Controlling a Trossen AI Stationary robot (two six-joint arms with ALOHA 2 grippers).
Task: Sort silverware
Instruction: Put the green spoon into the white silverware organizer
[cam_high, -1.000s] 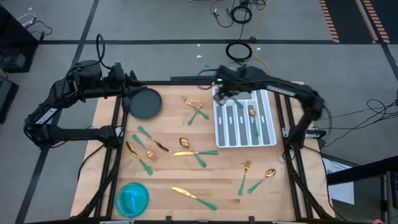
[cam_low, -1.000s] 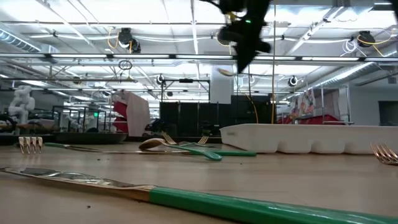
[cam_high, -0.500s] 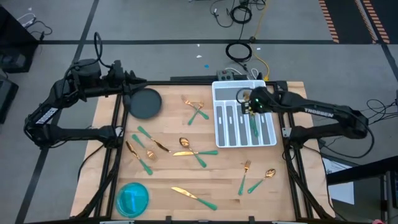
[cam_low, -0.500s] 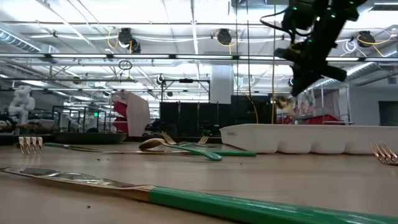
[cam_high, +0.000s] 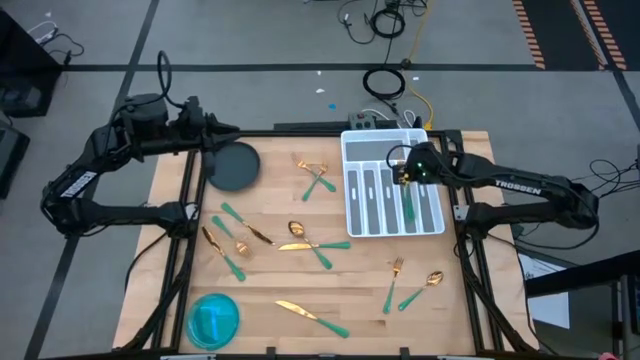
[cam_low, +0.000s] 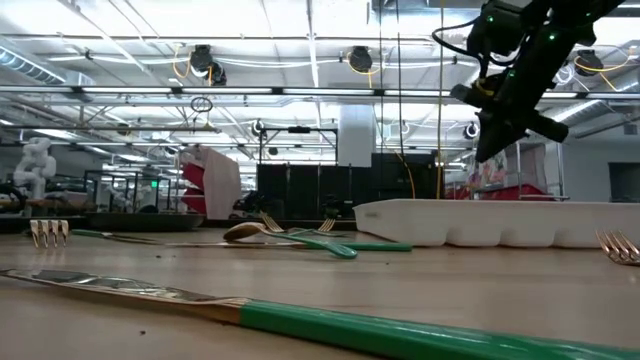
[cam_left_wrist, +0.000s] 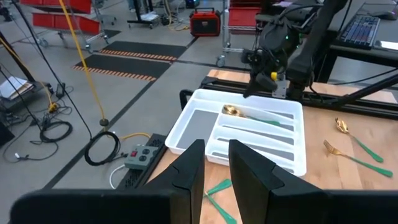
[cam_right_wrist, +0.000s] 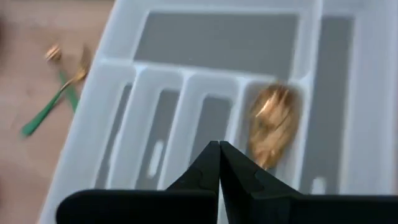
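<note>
Right claw (cam_high: 404, 174), fingers pressed together and empty, above the white tray (cam_high: 432, 222) holding two spoons (cam_high: 407, 192); remaining silverware (cam_high: 300, 240) scattered across the bench (cam_high: 280, 280); left claw (cam_high: 212, 142) far-left, fingers slightly apart.

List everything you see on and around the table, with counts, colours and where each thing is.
loose silverware: about eleven, gold heads and green handles, scattered over the table
spoons: two, gold and green, in a tray slot
tray: one, white, far right of table
plate: one, dark, far left
bowl: one, blue, near left corner
table: one, light wood
power strip: one, grey, floor behind tray
left gripper: open, by the plate
right gripper: shut, above the tray
</note>
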